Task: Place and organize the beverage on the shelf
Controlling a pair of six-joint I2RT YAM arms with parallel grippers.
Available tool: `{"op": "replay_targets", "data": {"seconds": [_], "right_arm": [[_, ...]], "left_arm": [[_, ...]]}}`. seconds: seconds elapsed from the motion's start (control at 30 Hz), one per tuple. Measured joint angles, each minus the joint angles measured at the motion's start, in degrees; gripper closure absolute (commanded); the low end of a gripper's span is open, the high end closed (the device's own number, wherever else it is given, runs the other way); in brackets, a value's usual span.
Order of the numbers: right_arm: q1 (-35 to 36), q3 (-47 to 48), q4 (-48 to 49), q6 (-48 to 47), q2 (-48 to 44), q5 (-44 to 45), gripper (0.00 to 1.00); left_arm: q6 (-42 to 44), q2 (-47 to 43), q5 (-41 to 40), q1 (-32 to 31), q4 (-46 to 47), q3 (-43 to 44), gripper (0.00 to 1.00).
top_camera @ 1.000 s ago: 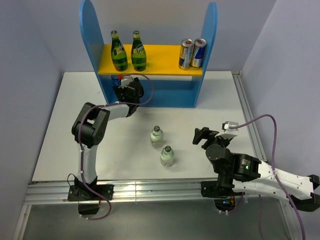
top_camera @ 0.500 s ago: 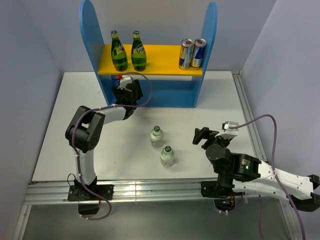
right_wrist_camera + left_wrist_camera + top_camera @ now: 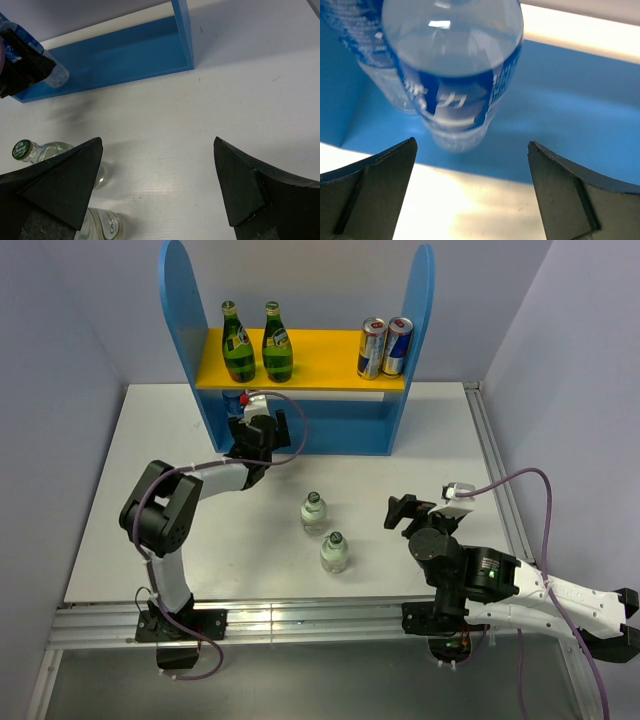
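The shelf (image 3: 410,330) stands at the back of the table, with two green bottles (image 3: 238,343) and two cans (image 3: 385,347) on its yellow upper board. A clear water bottle with a blue label (image 3: 452,75) stands on the blue base at the left end, and a second one (image 3: 362,45) stands behind it. My left gripper (image 3: 250,412) is open just in front of the near water bottle, which sits beyond the fingertips, free of them (image 3: 472,145). My right gripper (image 3: 405,512) is open and empty over bare table (image 3: 158,142). Two clear green-capped bottles (image 3: 314,512) (image 3: 334,552) stand mid-table.
The shelf's blue base (image 3: 125,55) stretches right of the water bottle (image 3: 52,75). The two green-capped bottles sit just left of my right gripper (image 3: 30,150) (image 3: 102,225). A metal rail (image 3: 490,460) runs along the table's right edge.
The left arm's elbow has swung left and toward the near edge. Its gripper has stayed at the shelf's lower left, shifting slightly toward the near edge and right. The right arm has not moved.
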Motion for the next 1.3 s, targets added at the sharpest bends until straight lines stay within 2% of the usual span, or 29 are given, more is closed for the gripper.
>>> {"op": "replay_targets", "data": {"seconds": [0.2, 0.37, 0.57, 0.7, 0.9, 1.0, 1.13, 1.23, 1.3], "right_arm": [[0.0, 0.0, 0.0, 0.0, 0.8, 0.0, 0.02], [0.0, 0.0, -0.1, 0.2, 1.1, 0.0, 0.02], [0.0, 0.0, -0.3, 0.7, 1.1, 0.0, 0.02], [0.0, 0.0, -0.4, 0.9, 1.1, 0.1, 0.02], [0.0, 0.0, -0.5, 1.1, 0.9, 0.1, 0.02], [0.0, 0.0, -0.5, 1.1, 0.9, 0.1, 0.02], [0.0, 0.0, -0.7, 1.2, 0.9, 0.2, 0.02], [0.0, 0.0, -0.9, 1.4, 0.8, 0.2, 0.02], [0.0, 0.0, -0.9, 1.5, 0.5, 0.2, 0.02]], "left_arm": [[0.8, -5.5, -0.1, -1.2, -1.2, -4.0, 0.01], [0.9, -14.3, -2.6, -4.9, -3.4, -8.3, 0.01], [-2.7, -27.0, -4.9, -11.9, -12.8, -12.9, 0.01], [-8.5, -35.1, -8.5, -19.5, -21.4, -16.8, 0.02], [-19.6, -51.7, -14.5, -35.2, -34.9, -26.0, 0.01], [-23.6, -59.8, -15.6, -40.1, -38.7, -29.7, 0.01], [-25.4, -67.1, -15.0, -43.2, -35.7, -37.0, 0.02], [-25.6, -66.1, -14.0, -44.2, -33.0, -40.7, 0.02], [-26.5, -62.2, -14.1, -44.9, -31.7, -40.9, 0.02]]}}
